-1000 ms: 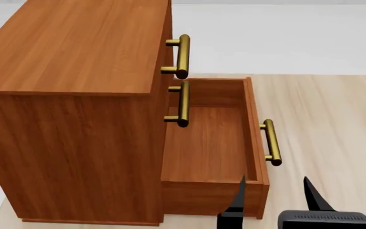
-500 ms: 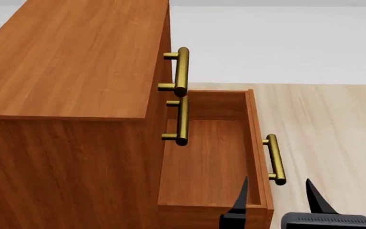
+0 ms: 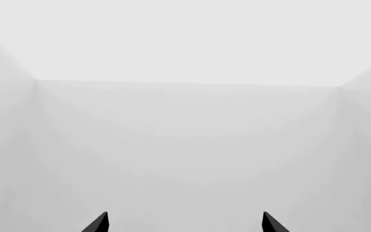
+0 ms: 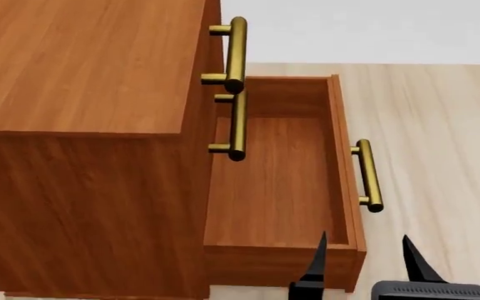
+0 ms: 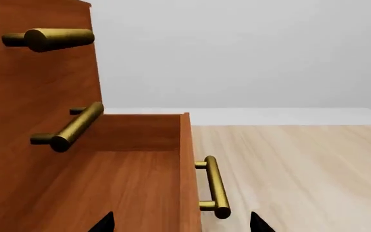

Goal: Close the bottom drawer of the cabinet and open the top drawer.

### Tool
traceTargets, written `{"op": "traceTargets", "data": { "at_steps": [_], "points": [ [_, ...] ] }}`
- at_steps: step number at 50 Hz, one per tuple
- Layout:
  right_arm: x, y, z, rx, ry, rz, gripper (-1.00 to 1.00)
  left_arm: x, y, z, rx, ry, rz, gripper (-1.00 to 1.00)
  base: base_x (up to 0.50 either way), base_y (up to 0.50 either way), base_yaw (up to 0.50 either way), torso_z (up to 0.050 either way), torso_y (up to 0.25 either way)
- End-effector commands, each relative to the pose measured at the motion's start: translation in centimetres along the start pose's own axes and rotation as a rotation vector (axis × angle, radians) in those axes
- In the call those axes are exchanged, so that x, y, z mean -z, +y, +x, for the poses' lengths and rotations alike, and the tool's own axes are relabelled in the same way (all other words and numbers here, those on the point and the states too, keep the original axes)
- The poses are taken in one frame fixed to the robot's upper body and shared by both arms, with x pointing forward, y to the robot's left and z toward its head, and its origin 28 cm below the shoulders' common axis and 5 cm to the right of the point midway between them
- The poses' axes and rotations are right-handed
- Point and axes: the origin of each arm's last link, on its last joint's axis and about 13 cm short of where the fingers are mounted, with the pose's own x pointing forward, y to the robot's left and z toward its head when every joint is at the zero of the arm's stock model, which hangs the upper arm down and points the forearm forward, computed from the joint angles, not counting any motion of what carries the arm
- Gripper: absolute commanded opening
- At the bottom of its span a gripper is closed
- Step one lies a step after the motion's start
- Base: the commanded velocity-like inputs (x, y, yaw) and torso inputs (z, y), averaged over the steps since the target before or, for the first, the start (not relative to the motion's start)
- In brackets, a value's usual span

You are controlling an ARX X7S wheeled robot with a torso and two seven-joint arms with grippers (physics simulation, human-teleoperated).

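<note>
The reddish-brown cabinet (image 4: pixel 82 69) fills the left of the head view. Its bottom drawer (image 4: pixel 277 187) stands pulled out and empty, with a brass bar handle (image 4: pixel 369 175) on its front. The top drawer's handle (image 4: pixel 235 55) and the middle handle (image 4: pixel 237 125) sit flush against shut fronts. My right gripper (image 4: pixel 364 256) is open and empty, its fingertips straddling the bottom drawer's front panel near its near end. In the right wrist view the gripper (image 5: pixel 181 222) frames the front panel and handle (image 5: pixel 214 187). My left gripper (image 3: pixel 184 222) is open and sees only blank grey.
The cabinet stands on a pale wooden surface (image 4: pixel 440 125) that stretches to the right of the open drawer. A plain grey-white backdrop (image 4: pixel 365 31) lies beyond it.
The head view has shifted: the cabinet now sits higher and closer in the frame. The right gripper's fingertips stay at the drawer's front near corner. The bottom drawer remains pulled out.
</note>
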Motion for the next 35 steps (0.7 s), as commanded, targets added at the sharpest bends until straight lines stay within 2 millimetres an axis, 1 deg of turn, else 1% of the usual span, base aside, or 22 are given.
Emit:
{"op": "traceTargets", "data": {
  "at_steps": [1, 15, 24, 31, 35],
  "points": [
    [0.0, 0.0, 0.0, 0.0, -0.001, 0.003, 1.0, -0.1, 0.0, 0.0, 0.001, 0.0, -0.001, 1.0, 0.0, 0.0, 0.0, 0.0, -0.203],
    [-0.5, 0.0, 0.1, -0.004, -0.012, 0.001, 1.0, -0.3, 0.0, 0.1, -0.004, -0.004, -0.002, 1.0, 0.0, 0.0, 0.0, 0.0, -0.2],
    [-2.1, -1.3, 0.4, 0.059, -0.048, -0.036, 1.0, -0.3, 0.1, 0.1, -0.013, -0.004, -0.008, 1.0, 0.0, 0.0, 0.0, 0.0, -0.003],
    [-3.4, -3.1, 0.6, 0.138, -0.07, -0.056, 1.0, -0.2, 0.1, 0.1, -0.012, -0.001, -0.005, 1.0, 0.0, 0.0, 0.0, 0.0, 0.0],
    [-3.7, -4.1, 1.1, 0.191, -0.072, -0.068, 1.0, -0.2, 0.1, 0.1, -0.011, -0.002, -0.003, 1.0, 0.0, 0.0, 0.0, 0.0, 0.0]
  ]
}}
